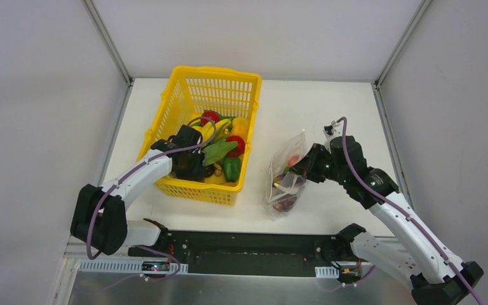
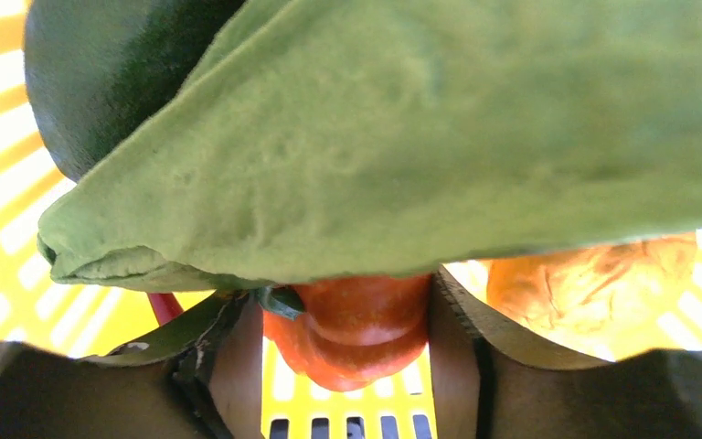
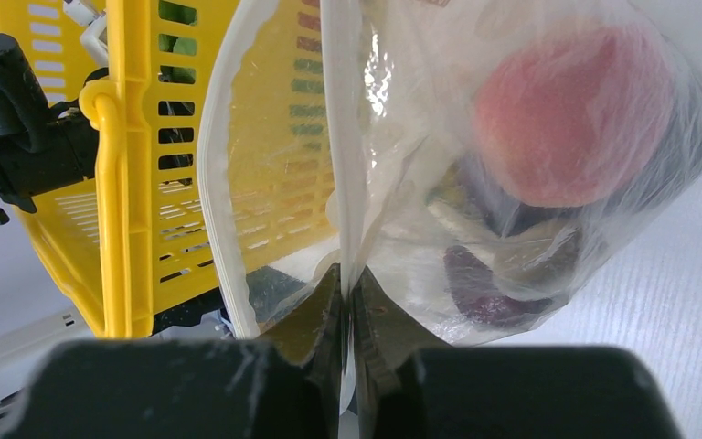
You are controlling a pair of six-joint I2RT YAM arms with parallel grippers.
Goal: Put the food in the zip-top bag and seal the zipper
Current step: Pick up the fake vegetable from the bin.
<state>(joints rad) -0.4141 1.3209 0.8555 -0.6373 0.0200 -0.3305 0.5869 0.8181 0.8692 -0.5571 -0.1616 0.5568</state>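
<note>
A: Green leaf [image 2: 420, 137] nearly fills the left wrist view, right against the lens. What sits under it?

B: Below it, a red piece [image 2: 356, 334] with a green stalk stands between the left fingers [image 2: 462, 366]. It fills the gap and seems to meet both inner faces, but I cannot tell whether they squeeze it.

A: And around that?

B: At the upper left is a dark green rounded piece [image 2: 101, 73], and at the right an orange piece [image 2: 594, 283]. The yellow basket [image 2: 0, 192] shows as mesh behind and beneath everything.

A: Right wrist view, then.

B: The right fingers [image 3: 302, 329] are pressed together on the bag [image 3: 402, 183], pinching one white lip of its zipper [image 3: 343, 137]. The other lip curves away to the left, so the mouth gapes. Inside lie a pinkish-red round piece [image 3: 567, 119] and, lower, a dark purple piece [image 3: 484, 283], both blurred by the plastic. The basket's wall stands just beyond the mouth.

A: From above?

B: The basket is at the left of the white worktop [image 1: 330, 108]. The left arm [image 1: 136, 178] reaches down into it among red, yellow and green food [image 1: 232, 168]. The bag rests on the worktop just right of the basket, apart from it, with a few pieces inside. The right arm [image 1: 387, 190] holds it at the edge facing that arm.
</note>
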